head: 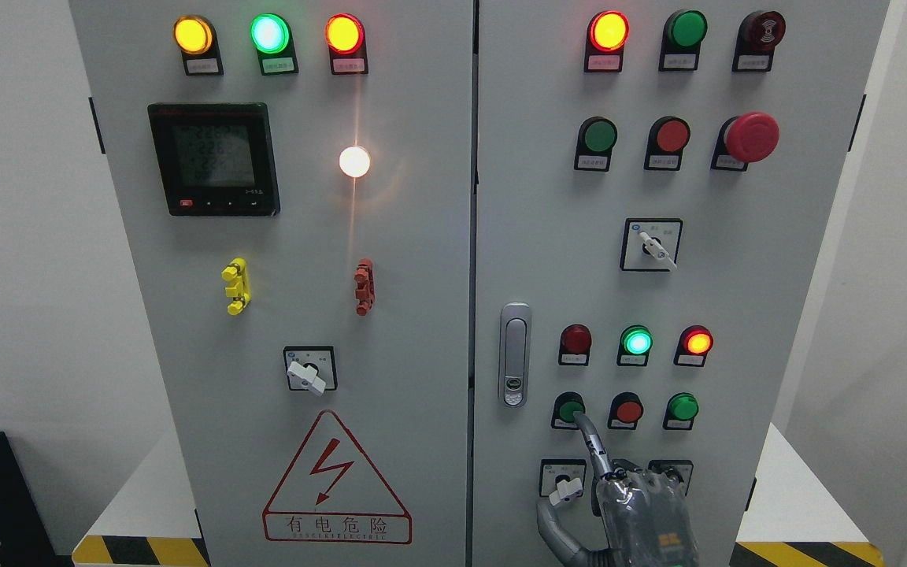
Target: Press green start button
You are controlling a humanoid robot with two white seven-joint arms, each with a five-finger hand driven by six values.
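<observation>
My right hand is low on the right door, index finger extended, other fingers curled. Its tip touches the green button, leftmost in the bottom button row. Whether the press is complete, I cannot tell; withdrawing remains.

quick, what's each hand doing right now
Right hand: index finger extended, tip on the green button, other fingers curled, holding nothing.
Left hand: not in view.

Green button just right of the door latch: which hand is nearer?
Right. The right hand sits just below the green button, with its index fingertip reaching the button's lower edge. The left hand is not in view, so it cannot be compared.
</observation>
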